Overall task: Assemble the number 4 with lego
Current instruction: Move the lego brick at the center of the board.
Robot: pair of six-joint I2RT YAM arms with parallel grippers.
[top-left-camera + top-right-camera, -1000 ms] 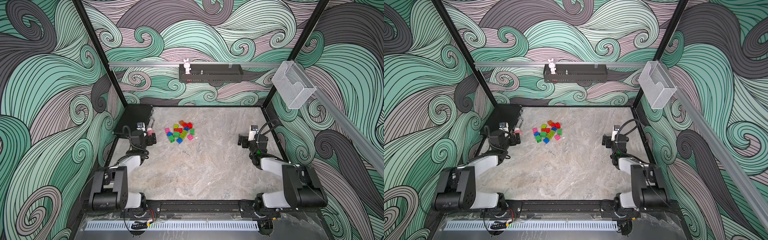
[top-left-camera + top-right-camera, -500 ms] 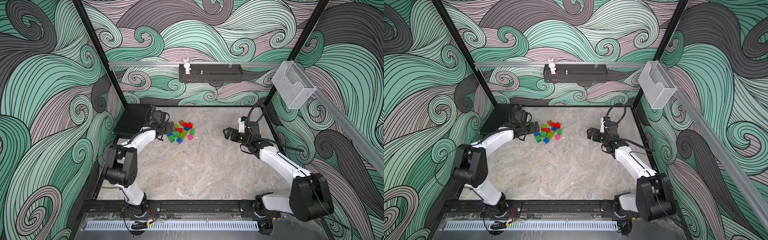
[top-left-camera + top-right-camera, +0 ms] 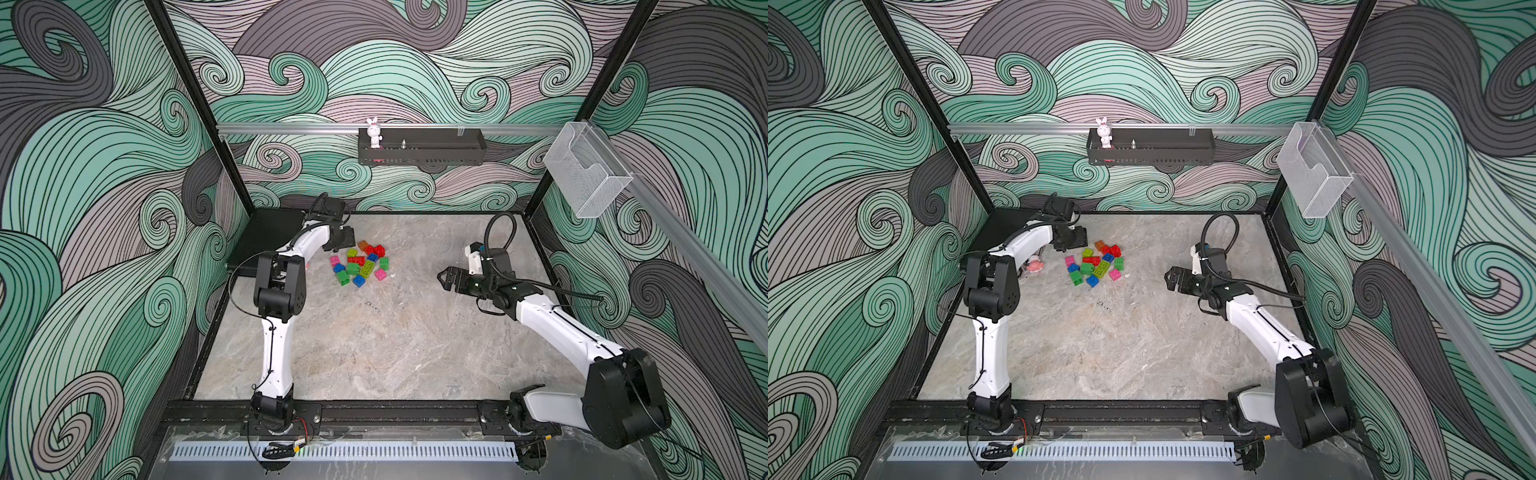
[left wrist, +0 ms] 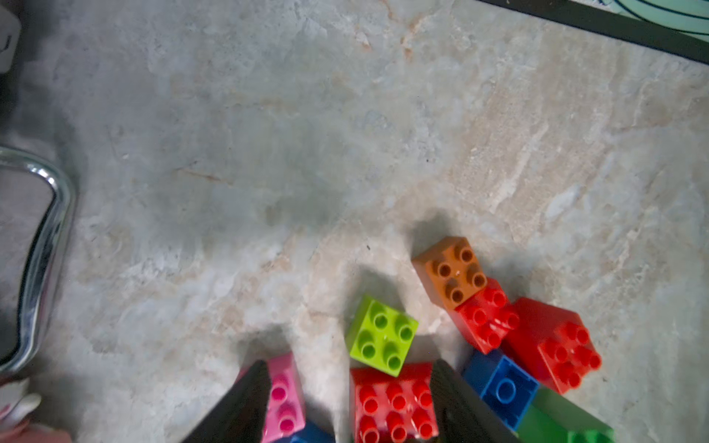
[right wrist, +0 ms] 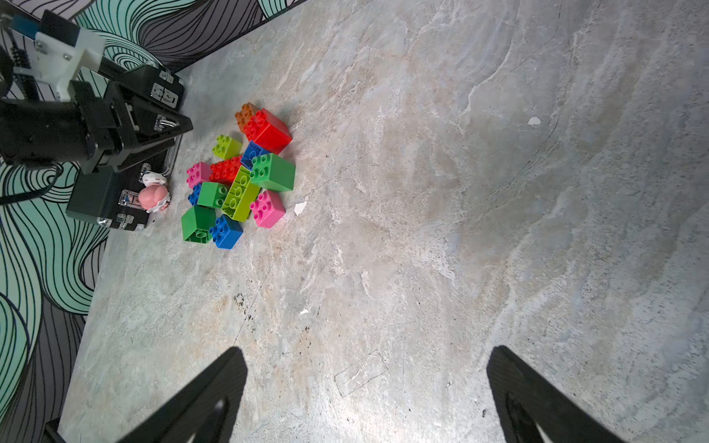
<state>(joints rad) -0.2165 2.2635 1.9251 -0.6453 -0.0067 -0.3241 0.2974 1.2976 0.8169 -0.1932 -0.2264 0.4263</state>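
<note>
This was a robotics lab's test cell: a marble-look table [image 3: 395, 340] boxed in by black frame posts [image 3: 199, 104] and walls [image 3: 83, 166] printed with teal-and-grey waves. The left arm [image 3: 276, 357] and right arm [image 3: 561, 328] were bolted to a black rail [image 3: 395, 411] along its near edge. A black shelf [image 3: 422, 151] and a clear bin [image 3: 586, 174] hung on aluminium bars.

Lego [image 3: 360, 263]: loose, unassembled cluster of small studded bricks, back-left on the table [image 3: 395, 332]. The orange brick [image 4: 450, 270] is studs up at the pile's edge, touching a red brick [image 4: 485, 316], with a second red brick [image 4: 556, 345] just beside. The lime square brick [image 4: 381, 335] is studs up, against a flat red brick [image 4: 393, 402]. A pink brick [image 4: 284, 395] lies near it. One blue brick [image 4: 504, 387] shows its hollow underside. The long lime brick [image 5: 239, 193] sits mid-pile with a dark green brick [image 5: 273, 172] touching it. A green brick [image 5: 198, 224] lies on its side, a blue studded brick [image 5: 226, 231] touching it.
</note>
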